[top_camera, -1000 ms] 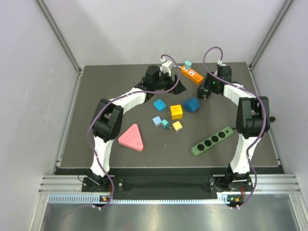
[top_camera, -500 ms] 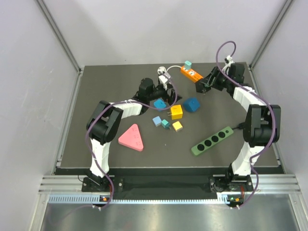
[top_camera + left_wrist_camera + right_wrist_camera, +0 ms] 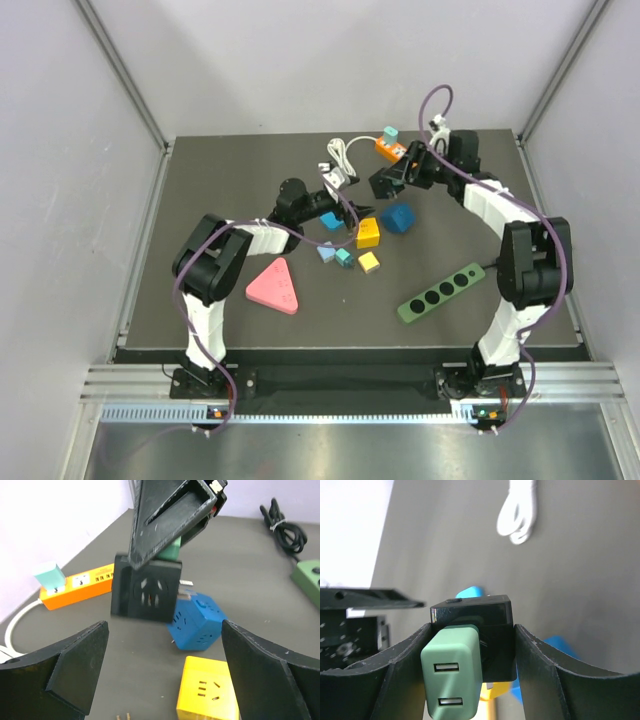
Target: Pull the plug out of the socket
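Mint-green plug [image 3: 452,672], its two slots facing the right wrist camera, sits pushed into the black socket cube [image 3: 146,592]; the two are not separated. The pair is held just in front of the orange power strip [image 3: 397,152], on the side toward the arm bases. The right pincer [image 3: 472,625] is clamped on the black socket cube, one finger against each of its side faces, and the plug lies in the gap between the fingers [image 3: 540,670].

The left pincer [image 3: 162,627] faces the cube from farther out in front of the orange power strip, jaws spread wide and touching nothing.

A blue cube [image 3: 195,622] lies on the bench [image 3: 200,200] a little nearer the bases than the orange power strip, with a yellow cube [image 3: 207,692] beyond it again. A second mint plug [image 3: 50,575] stands in the far end of the orange power strip, and a coiled white cable [image 3: 340,155] lies to its left. A green power strip [image 3: 440,292] and a pink triangle [image 3: 273,287] lie well apart from the orange power strip, toward the bench's near edge.
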Robot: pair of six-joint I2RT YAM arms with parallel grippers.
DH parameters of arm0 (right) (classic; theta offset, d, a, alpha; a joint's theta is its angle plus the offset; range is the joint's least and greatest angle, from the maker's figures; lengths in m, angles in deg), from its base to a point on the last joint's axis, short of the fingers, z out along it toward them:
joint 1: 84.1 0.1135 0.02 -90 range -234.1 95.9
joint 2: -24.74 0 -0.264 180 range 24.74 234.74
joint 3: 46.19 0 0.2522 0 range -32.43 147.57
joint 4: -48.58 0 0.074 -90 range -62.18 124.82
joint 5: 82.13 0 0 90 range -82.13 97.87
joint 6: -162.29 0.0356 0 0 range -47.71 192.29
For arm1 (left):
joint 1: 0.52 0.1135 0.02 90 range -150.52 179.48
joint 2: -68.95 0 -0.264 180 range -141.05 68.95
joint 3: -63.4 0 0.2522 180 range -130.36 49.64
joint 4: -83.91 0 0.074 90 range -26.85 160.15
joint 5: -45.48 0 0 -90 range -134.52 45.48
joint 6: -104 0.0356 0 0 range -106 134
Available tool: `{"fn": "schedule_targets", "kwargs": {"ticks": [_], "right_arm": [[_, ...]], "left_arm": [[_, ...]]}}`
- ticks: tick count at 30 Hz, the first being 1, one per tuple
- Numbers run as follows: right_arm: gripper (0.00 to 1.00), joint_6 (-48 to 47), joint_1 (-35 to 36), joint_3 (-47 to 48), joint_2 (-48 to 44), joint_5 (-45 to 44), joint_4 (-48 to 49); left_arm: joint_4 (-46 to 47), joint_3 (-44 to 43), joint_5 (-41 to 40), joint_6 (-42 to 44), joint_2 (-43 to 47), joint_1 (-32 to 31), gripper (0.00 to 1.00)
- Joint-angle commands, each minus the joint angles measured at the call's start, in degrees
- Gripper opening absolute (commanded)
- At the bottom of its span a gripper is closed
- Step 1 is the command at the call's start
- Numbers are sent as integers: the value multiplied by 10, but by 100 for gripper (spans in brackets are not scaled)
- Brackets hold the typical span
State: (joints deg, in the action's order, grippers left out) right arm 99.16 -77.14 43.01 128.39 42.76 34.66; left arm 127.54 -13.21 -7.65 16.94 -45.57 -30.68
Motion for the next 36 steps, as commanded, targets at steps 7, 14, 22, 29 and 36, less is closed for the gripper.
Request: {"fn": "schedule_targets", "kwargs": {"ticks": [7, 14, 22, 29, 36], "right_arm": [[0, -8, 21, 44, -19, 46, -16], [0, -14, 30, 44, -19, 60, -26], [0, -5, 45, 46, -14, 69, -15], [0, -1, 59, 51, -13, 72, -13], [0, 5, 62, 49, -14, 87, -4]], "left_arm": [[77, 45, 10, 123, 32, -2, 99], [79, 48, -9, 142, 33, -8, 99], [71, 28, -14, 124, 16, -11, 99], [53, 18, -25, 128, 11, -11, 97], [-1, 2, -27, 149, 11, -12, 89]]}}
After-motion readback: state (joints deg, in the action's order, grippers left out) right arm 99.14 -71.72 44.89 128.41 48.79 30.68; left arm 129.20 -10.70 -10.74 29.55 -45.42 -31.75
